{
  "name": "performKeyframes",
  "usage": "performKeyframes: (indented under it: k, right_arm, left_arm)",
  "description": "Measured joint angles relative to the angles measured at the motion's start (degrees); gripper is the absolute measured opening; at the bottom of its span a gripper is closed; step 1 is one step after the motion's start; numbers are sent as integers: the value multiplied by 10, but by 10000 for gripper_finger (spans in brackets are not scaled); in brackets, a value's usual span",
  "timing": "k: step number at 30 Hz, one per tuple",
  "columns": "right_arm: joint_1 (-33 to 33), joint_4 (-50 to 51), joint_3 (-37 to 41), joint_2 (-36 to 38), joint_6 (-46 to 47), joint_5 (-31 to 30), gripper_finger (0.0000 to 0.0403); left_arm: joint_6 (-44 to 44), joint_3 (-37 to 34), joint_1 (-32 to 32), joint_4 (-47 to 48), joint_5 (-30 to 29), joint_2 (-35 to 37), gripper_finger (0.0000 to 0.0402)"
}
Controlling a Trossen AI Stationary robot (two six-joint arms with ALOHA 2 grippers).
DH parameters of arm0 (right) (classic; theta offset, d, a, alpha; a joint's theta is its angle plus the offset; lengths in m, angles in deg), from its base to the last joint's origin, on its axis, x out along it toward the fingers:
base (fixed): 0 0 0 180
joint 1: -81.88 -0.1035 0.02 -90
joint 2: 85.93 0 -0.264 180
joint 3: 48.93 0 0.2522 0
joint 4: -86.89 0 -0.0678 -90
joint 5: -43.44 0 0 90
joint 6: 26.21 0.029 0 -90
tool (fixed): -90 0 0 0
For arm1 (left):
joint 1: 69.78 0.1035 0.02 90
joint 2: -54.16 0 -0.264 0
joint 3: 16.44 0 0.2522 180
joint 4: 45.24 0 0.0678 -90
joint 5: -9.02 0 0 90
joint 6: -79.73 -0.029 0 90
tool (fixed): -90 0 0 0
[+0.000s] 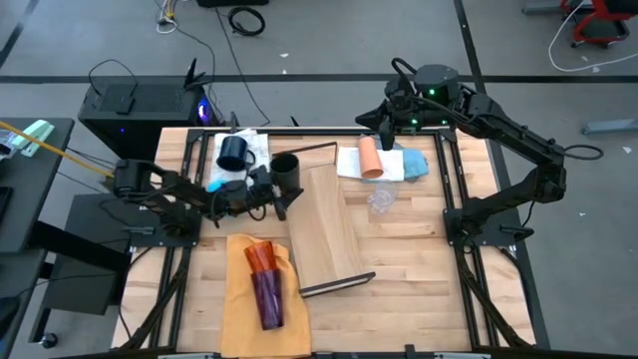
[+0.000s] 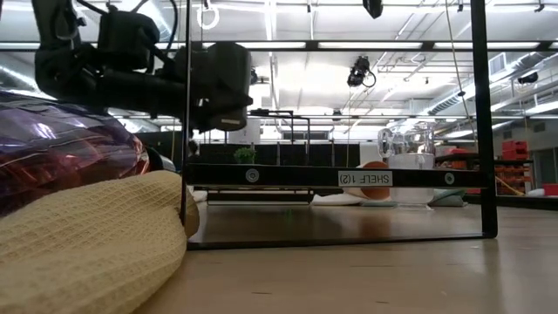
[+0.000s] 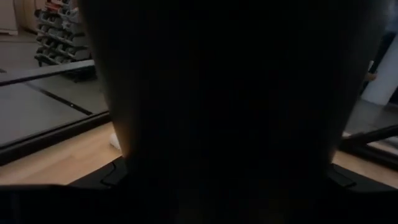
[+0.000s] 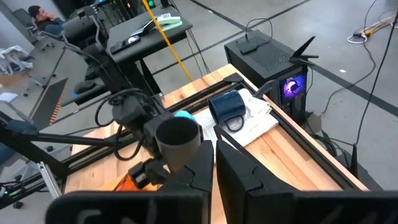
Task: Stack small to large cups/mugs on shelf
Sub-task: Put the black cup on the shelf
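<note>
Filling the left wrist view, the black cup (image 3: 224,93) was gripped by the left gripper (image 1: 271,189) above the far end of the shelf (image 1: 327,224). Its fingers were clamped on the cup. The right gripper (image 1: 391,118) waited at the back, fingers together.

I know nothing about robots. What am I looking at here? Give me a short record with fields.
Setting: slatted wood table
Left gripper: raised, holding the black cup beside the shelf
Right gripper: shut, empty, parked at the table's far edge
Shelf: pale plank, nothing on it
Navy mug: on a white cloth
Peach cup: lying on another cloth
Orange tumbler, purple tumbler: lying on the yellow cloth
</note>
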Motion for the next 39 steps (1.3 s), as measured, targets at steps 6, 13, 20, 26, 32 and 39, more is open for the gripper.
performKeyframes:
  k: [6,13,20,26,32,39]
  right_arm:
    - [0,0,0,0,6,9,24]
    - [-11,0,0,0,9,13,24]
    - [-19,0,0,0,9,13,24]
    - [-19,0,0,0,9,13,24]
    - [-19,0,0,0,9,13,24]
    - [-19,-1,0,0,9,13,24]
  left_arm:
    - [-2,15,-4,3,-20,-53,288]
    - [19,9,-5,3,-42,-93,288]
    - [13,9,2,17,-59,-97,288]
    - [12,8,20,32,-59,-102,288]
    - [11,8,24,31,-68,-102,288]
    - [19,8,24,48,-69,-105,294]
